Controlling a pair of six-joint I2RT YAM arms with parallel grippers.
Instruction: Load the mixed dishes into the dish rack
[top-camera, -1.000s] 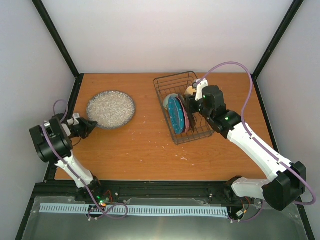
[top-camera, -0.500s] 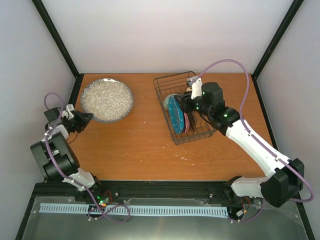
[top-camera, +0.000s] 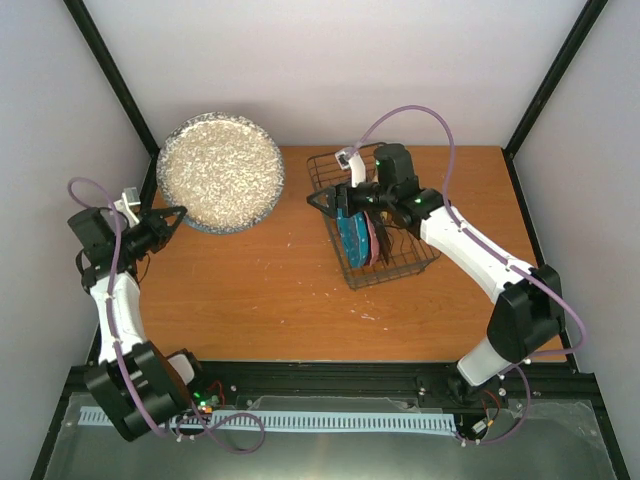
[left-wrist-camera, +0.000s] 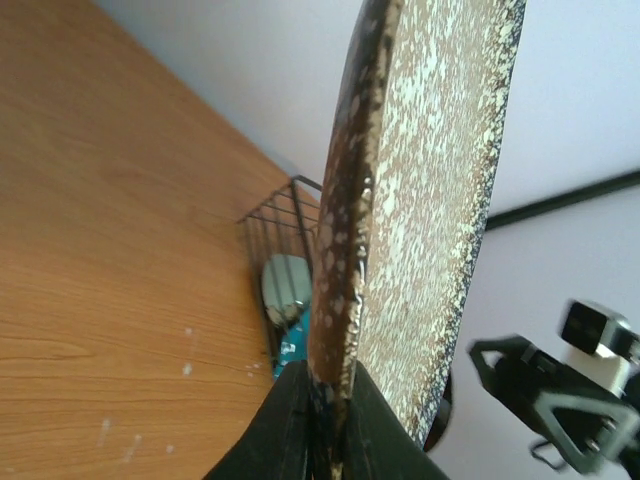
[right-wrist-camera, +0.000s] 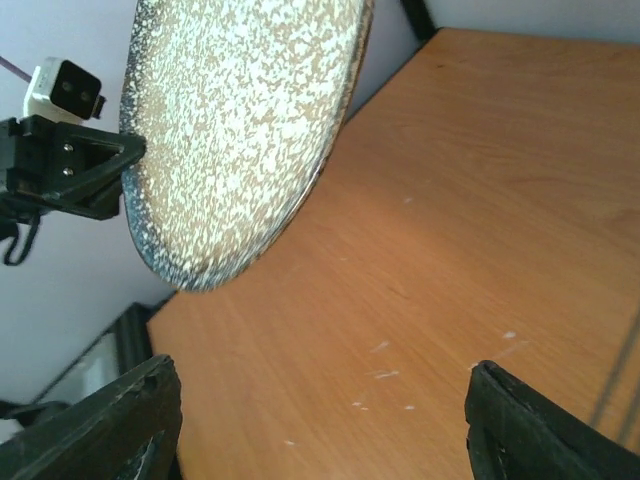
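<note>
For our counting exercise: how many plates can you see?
At least 4: the grey speckled plate held up at the left; the blue plate, pink plate and pale grey-green plate upright in the rack. Others may be hidden.

The grey speckled plate (top-camera: 220, 172), at ten o'clock in the overhead view, wears a glossy glaze, its brown-flecked rim catching the light. The table (top-camera: 270, 290) is smooth orange wood grain, scuffed white in spots. At two o'clock, the dish rack (top-camera: 395, 272) is thin, dark, matt wire.
</note>
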